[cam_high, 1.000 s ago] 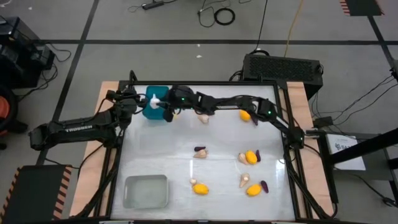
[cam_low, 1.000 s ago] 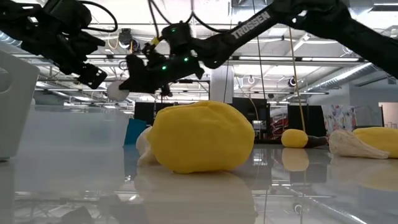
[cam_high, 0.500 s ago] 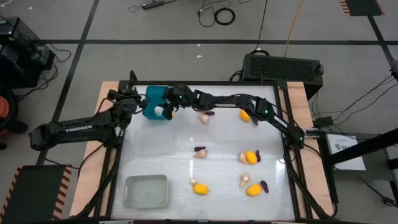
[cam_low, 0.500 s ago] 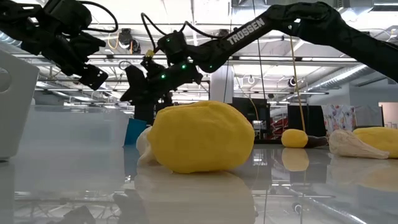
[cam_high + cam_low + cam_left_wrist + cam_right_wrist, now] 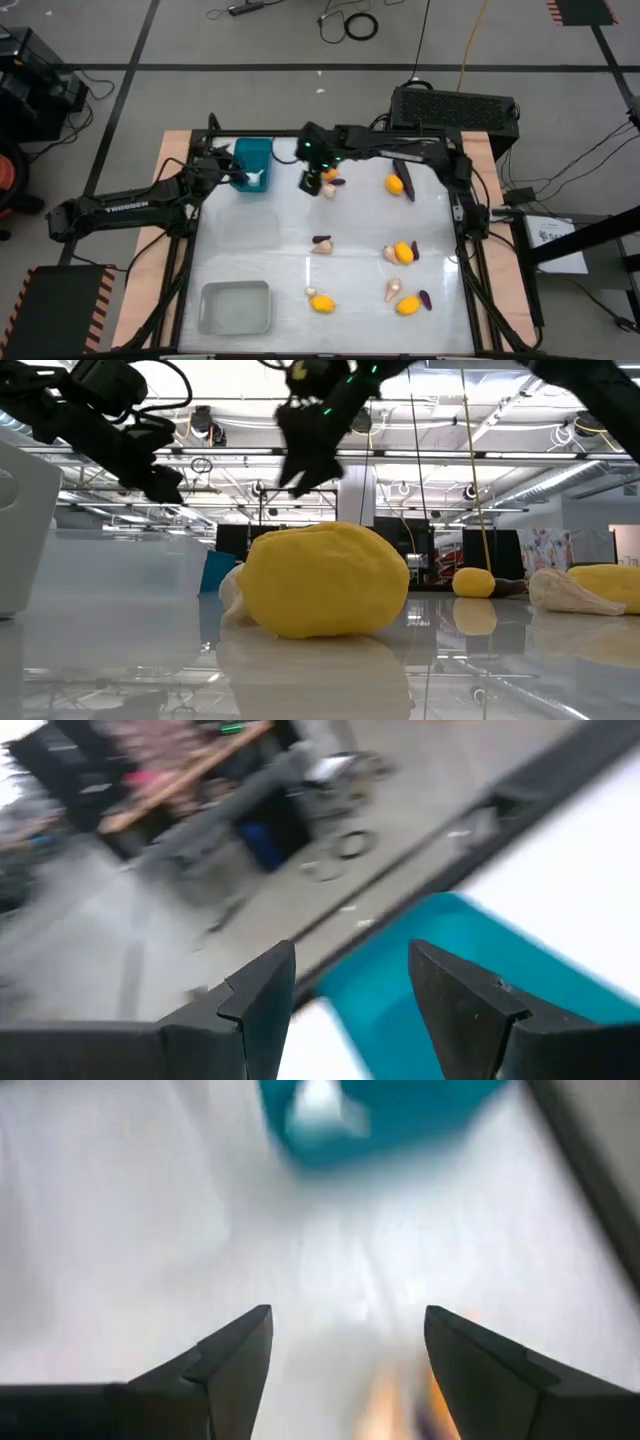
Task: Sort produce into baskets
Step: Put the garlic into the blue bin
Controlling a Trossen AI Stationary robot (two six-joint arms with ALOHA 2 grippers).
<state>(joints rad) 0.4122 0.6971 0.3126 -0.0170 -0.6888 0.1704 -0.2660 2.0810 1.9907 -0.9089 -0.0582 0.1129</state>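
Note:
The teal bin (image 5: 250,160) stands at the table's far left with a whitish bulb (image 5: 258,179) inside it; the right wrist view shows both the bin (image 5: 380,1110) and the bulb (image 5: 318,1102). My right gripper (image 5: 308,182) hangs open and empty just right of the bin, above a bulb (image 5: 328,189) and an eggplant (image 5: 337,181). My left gripper (image 5: 228,168) is open and empty at the bin's left edge (image 5: 440,960). The pale translucent bin (image 5: 235,307) stands at the near left. Lemons, bulbs and eggplants lie scattered on the table's right half.
Loose produce: a lemon (image 5: 394,184) with an eggplant (image 5: 409,192) at the far right, a lemon (image 5: 403,252) mid right, lemons (image 5: 322,304) (image 5: 406,306) near the front. A black box (image 5: 455,108) stands behind the table. The table's left middle is bare.
My right gripper carried a whitish bulb over the teal bin and let it go; the bulb now lies in the bin. The gripper has then drawn back toward the table's right edge and risen. My left gripper has stayed by the bin.

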